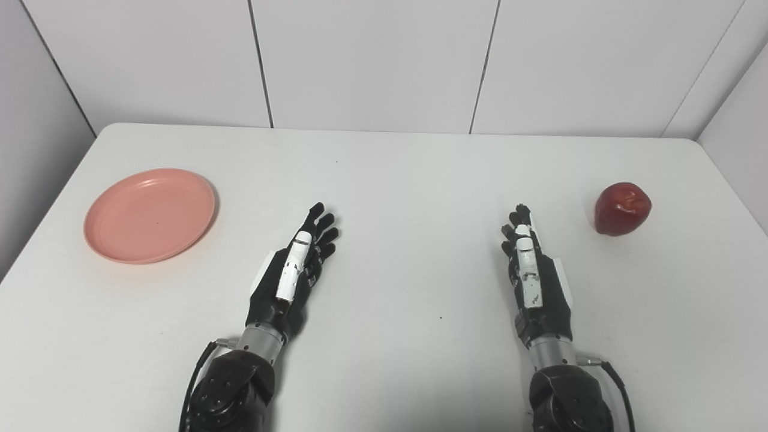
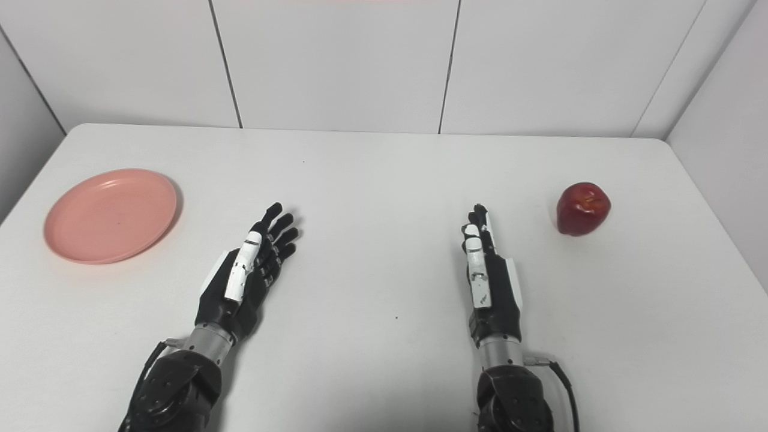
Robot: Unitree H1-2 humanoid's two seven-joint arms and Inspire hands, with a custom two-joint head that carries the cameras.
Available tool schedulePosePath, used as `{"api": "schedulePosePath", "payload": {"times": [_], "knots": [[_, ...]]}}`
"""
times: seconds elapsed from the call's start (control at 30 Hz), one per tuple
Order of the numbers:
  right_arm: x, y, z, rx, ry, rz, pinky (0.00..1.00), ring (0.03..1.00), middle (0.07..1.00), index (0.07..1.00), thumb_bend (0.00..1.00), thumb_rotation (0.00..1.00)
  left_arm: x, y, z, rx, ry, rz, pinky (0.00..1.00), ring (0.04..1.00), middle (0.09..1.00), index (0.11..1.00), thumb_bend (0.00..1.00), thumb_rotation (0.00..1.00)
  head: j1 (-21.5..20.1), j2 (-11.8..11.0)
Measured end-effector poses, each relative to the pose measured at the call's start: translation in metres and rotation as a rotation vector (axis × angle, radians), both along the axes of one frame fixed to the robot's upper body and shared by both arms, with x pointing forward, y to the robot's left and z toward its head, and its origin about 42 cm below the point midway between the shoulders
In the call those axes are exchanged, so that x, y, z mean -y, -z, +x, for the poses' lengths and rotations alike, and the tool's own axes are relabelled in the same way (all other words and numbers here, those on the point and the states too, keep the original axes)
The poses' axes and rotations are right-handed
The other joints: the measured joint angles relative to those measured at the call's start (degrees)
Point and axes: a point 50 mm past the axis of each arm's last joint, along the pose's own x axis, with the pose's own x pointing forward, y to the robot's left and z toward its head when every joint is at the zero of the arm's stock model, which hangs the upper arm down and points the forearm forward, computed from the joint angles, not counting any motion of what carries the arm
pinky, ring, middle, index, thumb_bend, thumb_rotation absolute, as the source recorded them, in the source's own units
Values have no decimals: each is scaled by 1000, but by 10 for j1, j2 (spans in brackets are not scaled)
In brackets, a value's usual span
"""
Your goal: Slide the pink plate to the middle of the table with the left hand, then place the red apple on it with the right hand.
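Two hands in view, both empty. My left hand (image 1: pixel 292 273) lies low over the bench (image 1: pixel 396 180) near centre-left, fingers (image 1: pixel 321 225) stretched fwd and slightly spread, holding nothing. Right hand (image 1: pixel 534 276) is edge-on to cam — fingers (image 1: pixel 521 219) straight and extended, look close together, nothing in them. Pink plate (image 1: pixel 150 215) sits flat at far left of bench, well apart from left hand, nothing on it. Red apple (image 1: pixel 622 208) stands upright at far right, near right hand's fingertips but not touching. Bench middle btwn the hands is bare white w/ a few dark specks.
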Motion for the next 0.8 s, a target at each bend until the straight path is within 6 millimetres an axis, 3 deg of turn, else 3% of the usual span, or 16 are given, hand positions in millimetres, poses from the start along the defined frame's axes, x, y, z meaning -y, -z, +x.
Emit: {"api": "schedulePosePath", "payload": {"times": [0.8], "knots": [[0,0,0,0,-1,1,1000,981,995,1000,266,1000,0,0,0,0,1,0,984,958,972,961,403,1000,1,-1]]}}
